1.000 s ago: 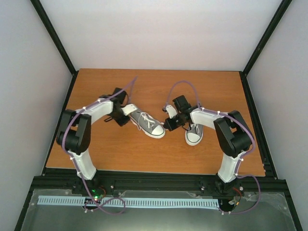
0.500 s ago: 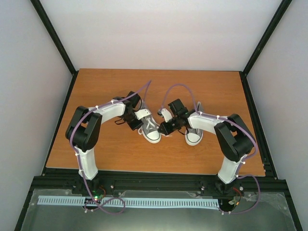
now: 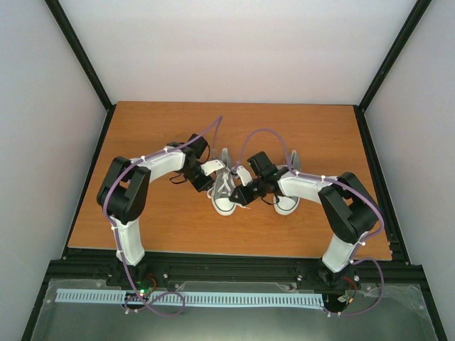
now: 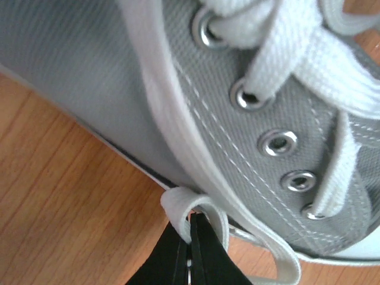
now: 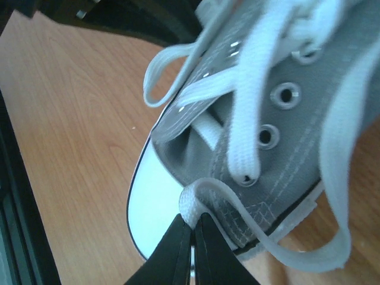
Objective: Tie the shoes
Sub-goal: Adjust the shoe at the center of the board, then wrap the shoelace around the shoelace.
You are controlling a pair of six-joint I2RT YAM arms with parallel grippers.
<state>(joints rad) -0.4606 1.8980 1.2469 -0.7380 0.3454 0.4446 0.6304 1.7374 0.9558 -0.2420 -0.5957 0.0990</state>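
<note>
Wooden worktop (image 3: 142, 213), shoes (image 3: 225, 193) near centre. Your left gripper (image 4: 191, 234) pinches one lace loop (image 4: 178, 205), right gripper (image 5: 193, 233) another loop (image 5: 199, 193), same shoe. Bow looks unfinished; second shoe (image 3: 286, 204) likely left to tie.

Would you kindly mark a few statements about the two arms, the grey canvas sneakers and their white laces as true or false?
1. The left jaws are shut on a loop of flat white lace. True.
2. The right jaws stand open, holding nothing. False: they are shut on a bend of white lace.
3. Both small grey canvas sneakers, the middle one and the right-hand one, rest on the brown wooden table. True.
4. The middle sneaker has a black rubber toe cap. False: its toe cap is white.
</note>
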